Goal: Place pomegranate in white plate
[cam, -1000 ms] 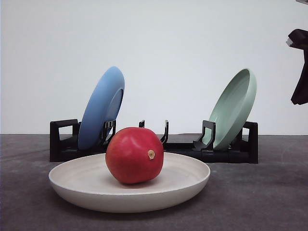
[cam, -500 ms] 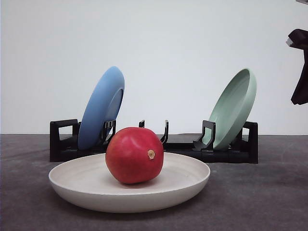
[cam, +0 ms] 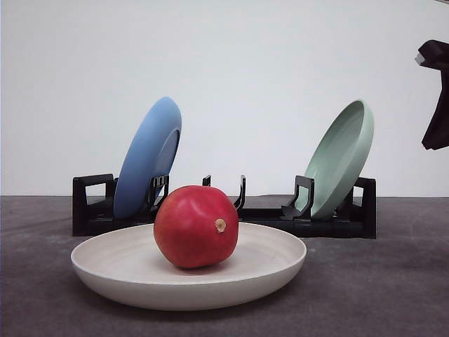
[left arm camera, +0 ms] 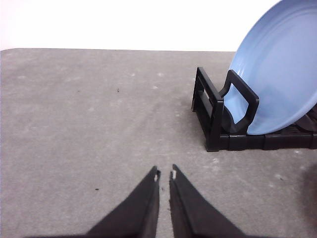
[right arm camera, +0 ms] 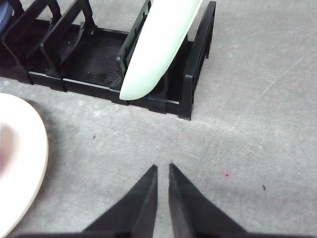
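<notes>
The glossy red pomegranate (cam: 196,226) rests inside the white plate (cam: 126,274) at the front centre of the table, its tan nub facing right. Part of that plate's rim (right arm camera: 29,163) also appears in the right wrist view. My left gripper (left arm camera: 164,173) is shut with nothing in it, over bare grey table beside the rack's end. My right gripper (right arm camera: 162,167) is shut and empty too, above the table in front of the rack. A dark piece of the right arm (cam: 436,95) hangs at the far right of the front view, well away from the fruit.
A black dish rack (cam: 330,219) stands behind the white plate, holding a blue plate (cam: 147,158) upright at its left end and a pale green plate (cam: 342,156) at its right end. The grey table (cam: 379,288) runs to a white wall.
The dark piece of the right arm at the far right has shifted very slightly. The pomegranate and all plates stay where they were.
</notes>
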Available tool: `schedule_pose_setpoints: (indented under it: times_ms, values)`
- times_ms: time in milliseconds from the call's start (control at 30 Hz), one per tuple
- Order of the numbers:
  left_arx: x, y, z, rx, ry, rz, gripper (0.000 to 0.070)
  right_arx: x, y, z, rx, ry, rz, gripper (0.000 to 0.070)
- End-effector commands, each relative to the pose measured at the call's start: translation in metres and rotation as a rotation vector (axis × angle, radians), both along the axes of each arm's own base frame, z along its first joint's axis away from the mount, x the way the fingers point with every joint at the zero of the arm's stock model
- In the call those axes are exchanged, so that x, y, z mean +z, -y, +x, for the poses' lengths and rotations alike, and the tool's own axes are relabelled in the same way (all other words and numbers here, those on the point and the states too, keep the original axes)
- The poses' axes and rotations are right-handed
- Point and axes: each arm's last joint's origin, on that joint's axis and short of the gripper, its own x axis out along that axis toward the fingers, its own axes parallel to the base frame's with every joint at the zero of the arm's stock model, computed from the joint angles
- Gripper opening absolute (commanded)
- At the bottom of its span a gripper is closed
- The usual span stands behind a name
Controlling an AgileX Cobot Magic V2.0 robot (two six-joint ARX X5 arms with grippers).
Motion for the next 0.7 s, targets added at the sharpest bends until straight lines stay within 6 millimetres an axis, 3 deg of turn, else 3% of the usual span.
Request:
schedule_pose_setpoints:
  times_ms: [0,533,667]
  values:
    - [-0.002,0.000,0.001,-0.004,0.007,0.012,0.0018,0.002,-0.001,0.001,0.006,0.013,-0.004,0.0034]
    - [-0.002,0.000,0.001,-0.004,0.008,0.012,0.0018,0.002,-0.001,0.001,0.011,0.019,-0.013,0.0034]
    - [-0.002,0.000,0.001,-0.004,0.007,0.012,0.0018,0.007,0.004,-0.010,0.055,0.060,-0.094,0.0034]
